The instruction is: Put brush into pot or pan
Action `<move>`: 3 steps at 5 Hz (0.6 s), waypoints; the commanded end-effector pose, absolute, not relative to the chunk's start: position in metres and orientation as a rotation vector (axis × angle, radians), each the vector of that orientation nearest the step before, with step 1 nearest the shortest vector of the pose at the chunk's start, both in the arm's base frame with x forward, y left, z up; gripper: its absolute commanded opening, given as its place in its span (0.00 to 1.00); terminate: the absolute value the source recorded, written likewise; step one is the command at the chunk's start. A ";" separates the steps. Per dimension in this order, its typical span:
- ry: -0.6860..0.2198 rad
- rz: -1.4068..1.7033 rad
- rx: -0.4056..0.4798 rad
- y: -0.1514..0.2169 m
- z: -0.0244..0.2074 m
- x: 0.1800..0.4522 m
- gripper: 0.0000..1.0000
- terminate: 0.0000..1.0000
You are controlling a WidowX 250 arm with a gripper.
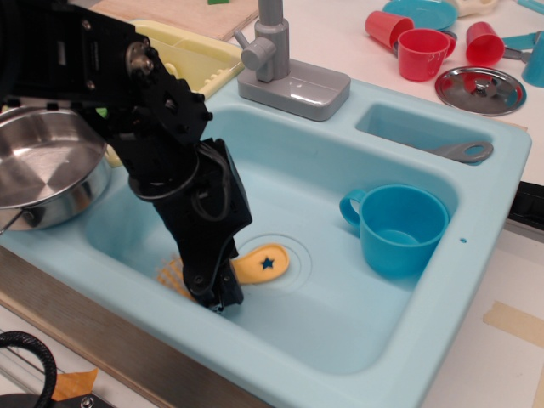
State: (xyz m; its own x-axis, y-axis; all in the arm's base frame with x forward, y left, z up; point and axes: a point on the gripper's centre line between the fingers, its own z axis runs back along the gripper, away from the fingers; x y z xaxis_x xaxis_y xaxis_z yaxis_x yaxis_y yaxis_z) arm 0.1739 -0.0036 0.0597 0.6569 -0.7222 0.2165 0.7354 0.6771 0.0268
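The yellow brush [259,263] is low in the light blue sink [340,340], near the drain. Its flat handle with the star hole points right, and its head [172,274] shows as a yellow patch left of my gripper. My black gripper [214,296] reaches down from the upper left and is closed around the brush's neck, just above the sink floor. The shiny steel pot [42,170] stands on the sink's left rim, empty, to the upper left of my gripper. My arm hides part of the pot's rim.
A blue plastic cup [399,229] stands in the sink at the right. A grey faucet [272,51] is at the back, a yellow rack [200,59] behind my arm. A grey utensil [463,151] lies in the small compartment. Red cups [421,51] and a steel lid [480,89] sit beyond.
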 end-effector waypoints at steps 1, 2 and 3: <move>-0.145 -0.855 -0.063 -0.008 0.069 0.178 0.00 0.00; -0.107 -0.868 0.004 -0.010 0.107 0.193 0.00 0.00; -0.072 -0.857 0.081 -0.010 0.150 0.202 0.00 0.00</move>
